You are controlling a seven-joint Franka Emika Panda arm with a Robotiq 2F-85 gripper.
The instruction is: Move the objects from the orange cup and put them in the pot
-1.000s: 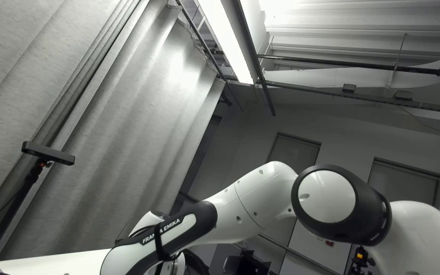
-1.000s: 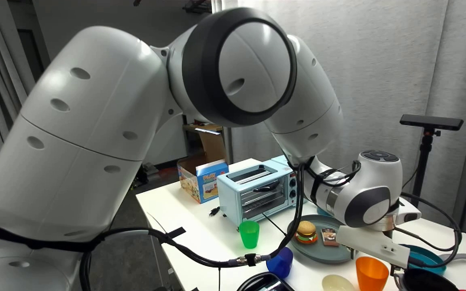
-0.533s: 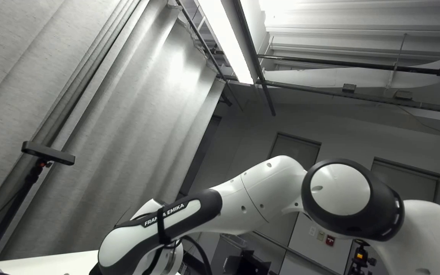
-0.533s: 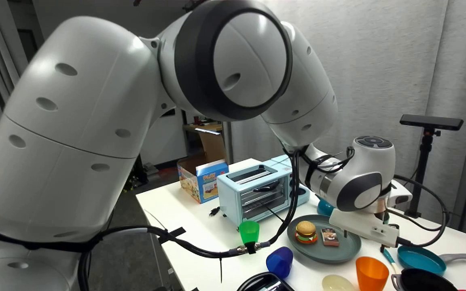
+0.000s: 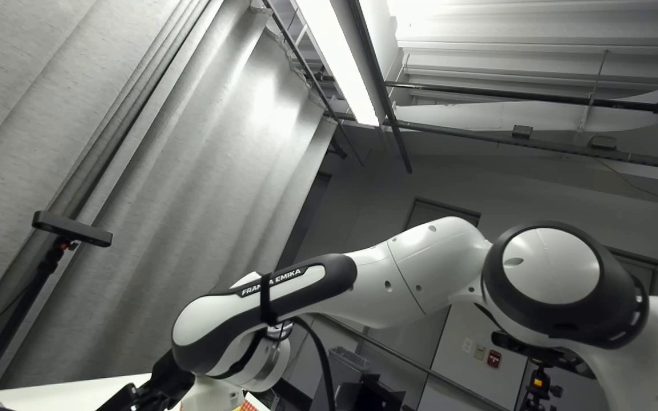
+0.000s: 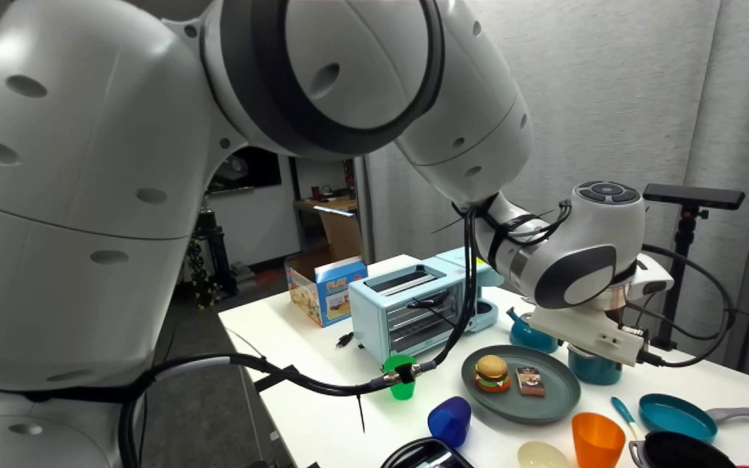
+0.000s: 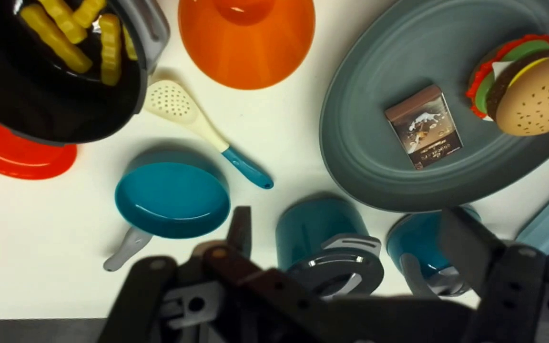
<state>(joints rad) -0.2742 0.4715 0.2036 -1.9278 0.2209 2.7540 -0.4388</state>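
The black pot (image 7: 65,102) is at the upper left of the wrist view, with several yellow fry-shaped pieces (image 7: 50,38) inside. It also shows at the lower right of an exterior view (image 6: 683,452). The orange cup (image 7: 246,52) stands right of the pot in the wrist view; no objects show in the visible part of its inside, and its top is cut off. The cup also shows in an exterior view (image 6: 597,442). My gripper (image 7: 346,212) is open and empty, fingers wide apart, raised above the teal lidded pot. In an exterior view the gripper (image 5: 143,397) is partly cut off.
A grey plate (image 7: 350,181) holds a toy burger (image 7: 536,95) and a chocolate box (image 7: 424,126). A slotted spoon (image 7: 203,128), teal pan (image 7: 172,200), teal lidded pot (image 7: 320,228) and teal kettle (image 7: 422,243) lie nearby. Blue (image 6: 450,421) and green (image 6: 400,387) cups and a toaster oven (image 6: 413,305) stand farther off.
My arm has risen and drawn back, moving the gripper away from the black pot. The teal pan, spoon, kettle and lidded pot are now uncovered in an exterior view.
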